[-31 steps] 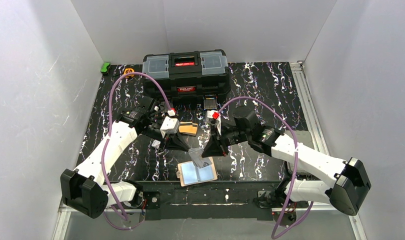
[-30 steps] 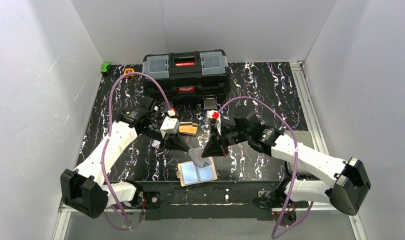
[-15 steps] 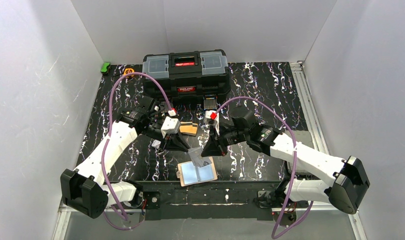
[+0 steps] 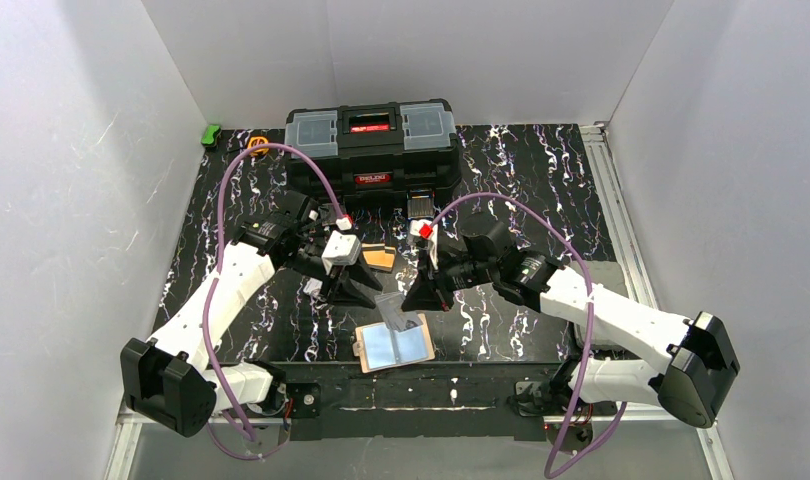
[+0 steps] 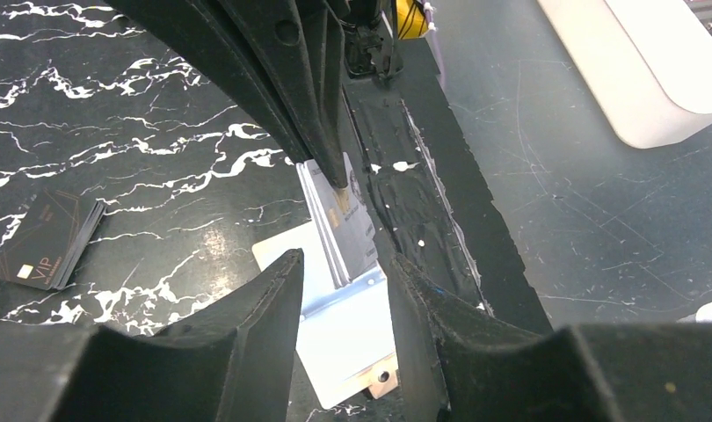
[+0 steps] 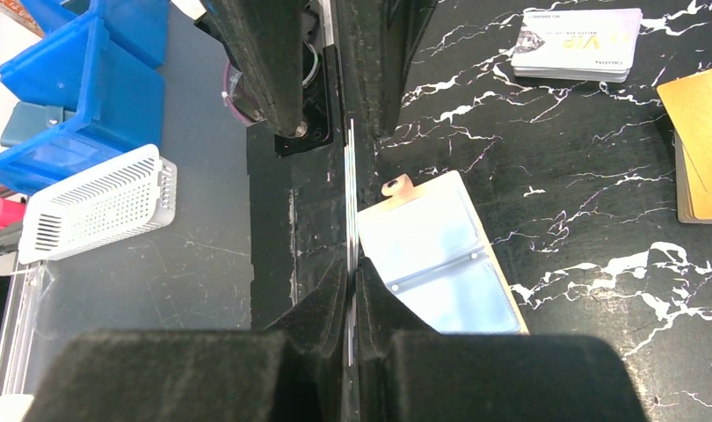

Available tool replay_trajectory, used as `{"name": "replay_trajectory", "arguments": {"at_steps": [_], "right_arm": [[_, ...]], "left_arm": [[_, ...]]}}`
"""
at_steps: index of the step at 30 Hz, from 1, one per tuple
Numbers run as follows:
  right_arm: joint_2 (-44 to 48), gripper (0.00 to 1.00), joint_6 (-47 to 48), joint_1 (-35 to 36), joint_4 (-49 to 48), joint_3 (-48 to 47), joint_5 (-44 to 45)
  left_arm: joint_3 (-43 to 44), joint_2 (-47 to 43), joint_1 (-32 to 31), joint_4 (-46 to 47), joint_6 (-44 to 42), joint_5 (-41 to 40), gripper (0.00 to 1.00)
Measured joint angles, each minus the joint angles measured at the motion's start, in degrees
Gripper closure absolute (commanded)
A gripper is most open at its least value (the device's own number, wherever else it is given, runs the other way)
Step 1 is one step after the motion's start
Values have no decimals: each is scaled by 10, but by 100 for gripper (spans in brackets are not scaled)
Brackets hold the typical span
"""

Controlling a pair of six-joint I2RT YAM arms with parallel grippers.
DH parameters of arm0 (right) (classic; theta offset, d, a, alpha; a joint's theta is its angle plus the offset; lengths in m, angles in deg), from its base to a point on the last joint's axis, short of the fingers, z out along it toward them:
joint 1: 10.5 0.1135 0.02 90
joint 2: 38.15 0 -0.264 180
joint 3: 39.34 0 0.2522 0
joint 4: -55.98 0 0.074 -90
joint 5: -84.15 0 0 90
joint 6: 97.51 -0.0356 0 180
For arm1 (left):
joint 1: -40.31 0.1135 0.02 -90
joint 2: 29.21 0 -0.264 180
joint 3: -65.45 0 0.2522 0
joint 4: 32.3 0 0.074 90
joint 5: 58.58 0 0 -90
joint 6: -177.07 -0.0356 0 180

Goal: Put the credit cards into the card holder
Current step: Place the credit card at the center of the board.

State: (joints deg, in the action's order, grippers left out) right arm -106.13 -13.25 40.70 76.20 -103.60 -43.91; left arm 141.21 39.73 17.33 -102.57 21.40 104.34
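The card holder [image 4: 401, 348] lies open near the front edge, beige with bluish clear pockets; it also shows in the left wrist view [image 5: 352, 334] and the right wrist view [image 6: 440, 255]. My right gripper [image 4: 411, 303] [image 6: 351, 272] is shut on a few grey cards, holding them upright, edge-on in its own view. My left gripper [image 4: 356, 298] [image 5: 339, 272] is open and empty, just left of the held cards, above the holder. Orange-gold credit cards [image 4: 379, 258] [image 6: 708, 149] lie behind the grippers.
A big black toolbox [image 4: 371, 145] stands at the back. A dark stack of VIP cards [image 4: 421, 207] [image 6: 577, 44] lies in front of it. A pale VIP card stack [image 5: 49, 242] lies left of the holder. The table's front edge [image 5: 458, 220] is close by.
My right gripper has shifted slightly left with the grey cards in it. My left gripper has edged a little nearer the holder.
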Motion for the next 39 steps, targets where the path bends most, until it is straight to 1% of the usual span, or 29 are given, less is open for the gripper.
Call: {"name": "replay_trajectory", "arguments": {"at_steps": [5,9,11,18,27,39], "right_arm": [[0,99,2,7,1,-9,0],[0,99,6,13,3,-16,2],[0,99,10,14,7,-18,6],[0,99,17,15,13,-18,19],[-3,99,36,26,25,-25,31],[-8,99,49,43,31,-28,79]], "left_arm": [[-1,1,0,32,21,0,62],[-2,7,0,45,33,-1,67],[-2,12,0,44,37,-1,73],[-1,18,-1,17,23,0,100],[12,35,-1,-21,1,-2,100],[43,62,-1,-63,-30,-36,100]]}}
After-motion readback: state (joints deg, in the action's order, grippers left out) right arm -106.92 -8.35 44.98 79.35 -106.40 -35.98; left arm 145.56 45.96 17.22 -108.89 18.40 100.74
